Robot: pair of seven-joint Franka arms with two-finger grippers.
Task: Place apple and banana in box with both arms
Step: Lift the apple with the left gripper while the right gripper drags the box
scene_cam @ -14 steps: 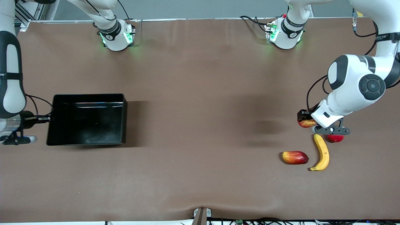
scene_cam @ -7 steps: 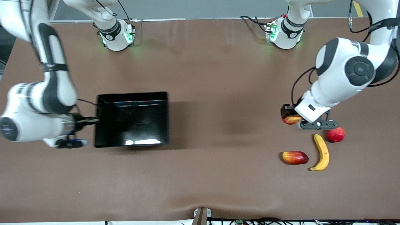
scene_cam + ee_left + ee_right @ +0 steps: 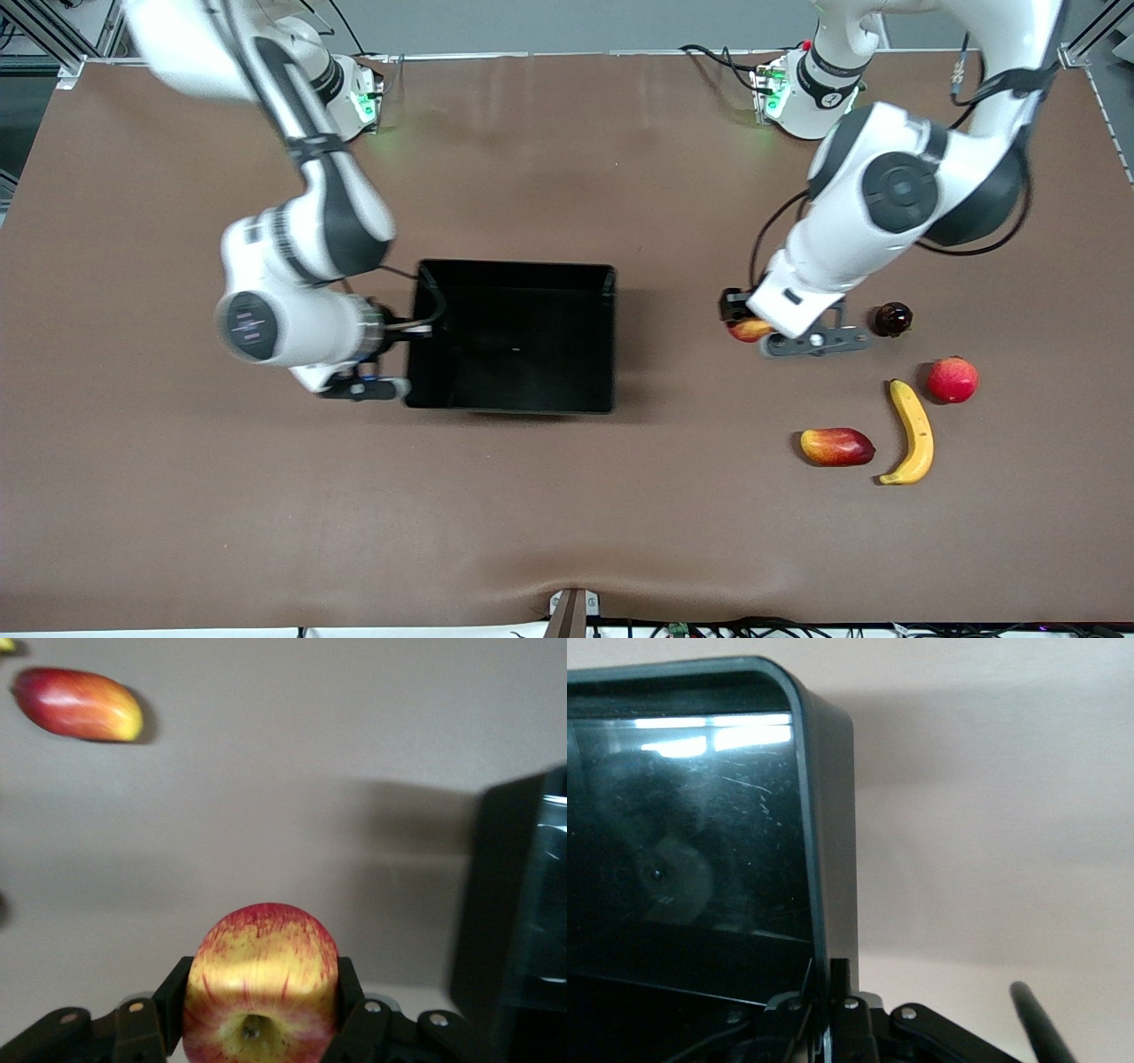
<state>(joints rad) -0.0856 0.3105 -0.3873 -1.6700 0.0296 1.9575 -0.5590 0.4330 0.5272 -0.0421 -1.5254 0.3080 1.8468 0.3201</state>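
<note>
The apple (image 3: 753, 331) is red with yellow streaks, and my left gripper (image 3: 741, 320) is shut on it, over the table between the box and the other fruit. In the left wrist view the apple (image 3: 261, 979) fills the gripper (image 3: 261, 1014), stem dimple toward the camera. The black box (image 3: 518, 268) sits mid-table. My right gripper (image 3: 423, 330) is shut on its wall at the right arm's end; the right wrist view shows the gripper (image 3: 833, 997) pinching that wall (image 3: 833, 815). The yellow banana (image 3: 912, 431) lies on the table near the left arm's end.
A red-yellow mango-like fruit (image 3: 836, 446) lies beside the banana and also shows in the left wrist view (image 3: 78, 704). A pinkish-red round fruit (image 3: 952, 379) and a small dark round object (image 3: 892, 319) lie near the banana. The box edge (image 3: 523, 904) shows in the left wrist view.
My right gripper has dragged the box toward the middle of the table. My left gripper has carried the apple toward the box, uncovering the pinkish-red fruit and the dark round object.
</note>
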